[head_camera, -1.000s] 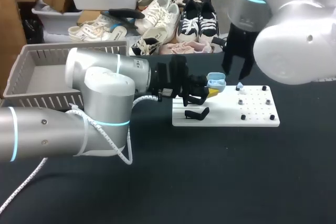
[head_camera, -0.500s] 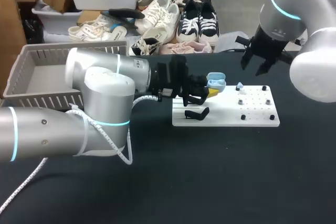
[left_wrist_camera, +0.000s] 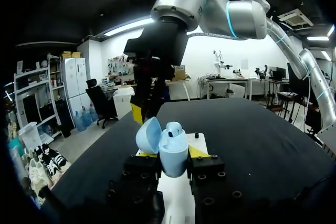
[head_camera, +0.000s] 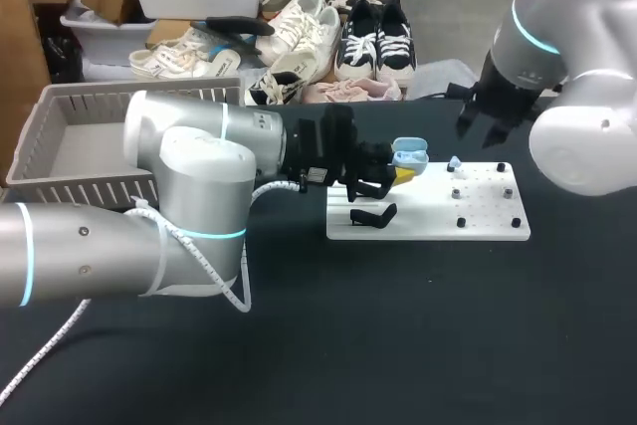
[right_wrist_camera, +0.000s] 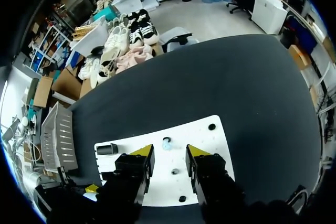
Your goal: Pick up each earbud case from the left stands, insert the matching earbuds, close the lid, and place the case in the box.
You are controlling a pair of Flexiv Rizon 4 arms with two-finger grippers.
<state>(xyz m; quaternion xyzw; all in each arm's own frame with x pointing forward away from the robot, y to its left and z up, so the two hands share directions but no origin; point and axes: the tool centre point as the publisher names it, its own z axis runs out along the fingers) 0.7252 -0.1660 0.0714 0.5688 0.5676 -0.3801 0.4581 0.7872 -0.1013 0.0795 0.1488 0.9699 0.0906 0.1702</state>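
Earbud case [left_wrist_camera: 173, 153] is pinched by the left gripper [head_camera: 396, 176] over the left end of the white board [head_camera: 428, 228]. The body is clamped from both sides, the lid [left_wrist_camera: 148, 135] is flipped open, and what looks like one bud can be seen seated inside. It's judged to be light, hard, glossy plastic, so pretty slippery. A squeeze low on the body seems right, with the hinge and lid not touched, since that lid could probably be knocked shut by a bump.

The loose earbud [head_camera: 454, 162] is found on the board near its far edge. It's tiny, smooth and rounded, so it's expected to squirt out of a sloppy grip and would best be taken squarely across its wider part.

The right gripper [right_wrist_camera: 169, 151] is held above the board's far edge, fingers spread, nothing between them. The grey box [head_camera: 60, 136] is parked well off the board's left end.
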